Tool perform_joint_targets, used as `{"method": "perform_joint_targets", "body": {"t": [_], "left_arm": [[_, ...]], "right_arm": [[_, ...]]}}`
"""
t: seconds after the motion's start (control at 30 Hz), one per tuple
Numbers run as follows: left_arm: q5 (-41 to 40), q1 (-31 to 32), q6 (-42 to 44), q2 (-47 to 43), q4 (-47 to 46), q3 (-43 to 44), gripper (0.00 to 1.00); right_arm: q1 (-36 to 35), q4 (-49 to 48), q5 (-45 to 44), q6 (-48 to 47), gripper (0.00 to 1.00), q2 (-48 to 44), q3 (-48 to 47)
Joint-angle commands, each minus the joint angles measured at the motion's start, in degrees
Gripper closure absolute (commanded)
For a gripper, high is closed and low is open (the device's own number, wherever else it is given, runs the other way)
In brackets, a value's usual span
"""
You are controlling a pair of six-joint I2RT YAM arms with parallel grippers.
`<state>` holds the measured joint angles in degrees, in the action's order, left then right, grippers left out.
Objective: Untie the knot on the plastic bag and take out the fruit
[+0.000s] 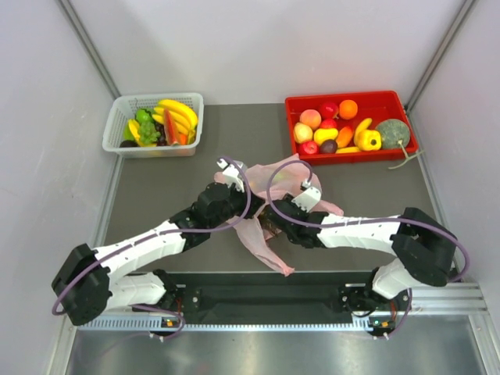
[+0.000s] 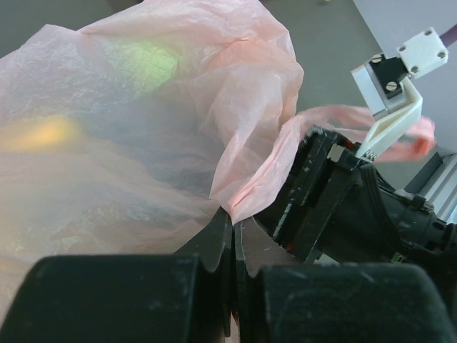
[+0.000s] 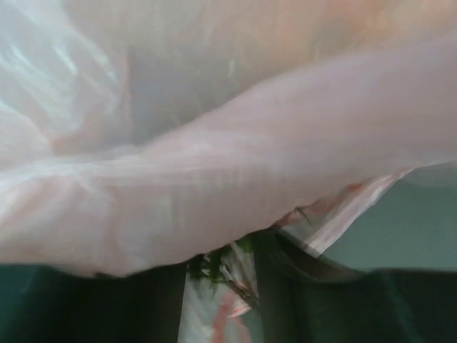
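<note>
The pale-pink plastic bag (image 1: 283, 173) lies crumpled at the table's middle, with a tail of film (image 1: 269, 250) trailing toward the near edge. My left gripper (image 1: 248, 209) is shut on a fold of the bag's edge (image 2: 246, 200). My right gripper (image 1: 271, 223) is pushed in under the film right beside it, and its body shows in the left wrist view (image 2: 328, 193). In the right wrist view film drapes over everything (image 3: 214, 164). Its jaws (image 3: 221, 254) stand apart with a green leafy piece (image 3: 214, 264) in the gap. Fruit shows only as green (image 2: 146, 57) and orange (image 2: 39, 132) blurs through the film. The knot is not visible.
A white mesh basket (image 1: 125, 144) with bananas and green pieces stands at the back left. A red tray (image 1: 351, 156) of toy fruit stands at the back right, with a green melon (image 1: 393, 133) at its right end. Both arms cross the near middle of the table.
</note>
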<state>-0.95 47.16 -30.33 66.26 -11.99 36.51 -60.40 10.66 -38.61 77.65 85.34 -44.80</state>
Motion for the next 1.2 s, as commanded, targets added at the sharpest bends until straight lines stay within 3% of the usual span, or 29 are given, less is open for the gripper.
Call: {"method": "perform_joint_targets", "body": {"t": [0.0, 0.03, 0.13, 0.2, 0.3, 0.43, 0.63, 0.73, 1.0, 1.17], "left_arm": [[0.34, 0.04, 0.18, -2.01, -0.93, -0.65, 1.00], [0.34, 0.04, 0.18, -2.19, -0.93, -0.74, 1.00], [0.16, -0.05, 0.36, -2.36, -0.84, -1.09, 1.00], [-0.10, 0.04, 0.44, -2.45, -0.67, -1.18, 1.00], [-0.80, -0.05, 0.53, -2.71, -0.49, -1.01, 1.00], [-0.98, -0.05, 0.27, -2.45, -0.75, -0.65, 1.00], [-0.28, 0.04, -0.08, -0.96, -1.11, 1.37, 1.00], [-0.72, 0.04, 0.27, -1.04, -0.67, 2.25, 1.00], [-3.00, -0.05, 1.50, -1.92, 1.53, 2.86, 1.00], [-4.32, -0.13, 1.67, -2.27, 1.71, 2.60, 1.00]], "right_arm": [[0.37, -0.81, -3.58, -0.29, 0.88, -0.69, -1.00], [0.37, -0.81, -3.75, -1.00, 1.00, -1.48, -0.56], [0.46, -1.51, -1.93, -8.45, 1.00, -6.58, 1.90], [1.86, -4.14, 2.99, -18.96, 1.00, -11.22, 3.65], [3.71, -3.89, 14.58, -31.26, 1.00, -17.98, 5.32], [7.48, 2.07, 38.89, -44.23, 1.00, -22.93, 5.51], [8.37, 14.64, 55.19, -56.89, 1.00, -23.64, 1.65], [8.28, 18.78, 59.07, -60.24, 1.00, -24.78, 0.41], [8.37, 30.54, 59.52, -65.07, 1.00, -37.96, -3.19], [8.37, 36.27, 68.48, -68.23, 1.00, -43.93, -6.17]]}}
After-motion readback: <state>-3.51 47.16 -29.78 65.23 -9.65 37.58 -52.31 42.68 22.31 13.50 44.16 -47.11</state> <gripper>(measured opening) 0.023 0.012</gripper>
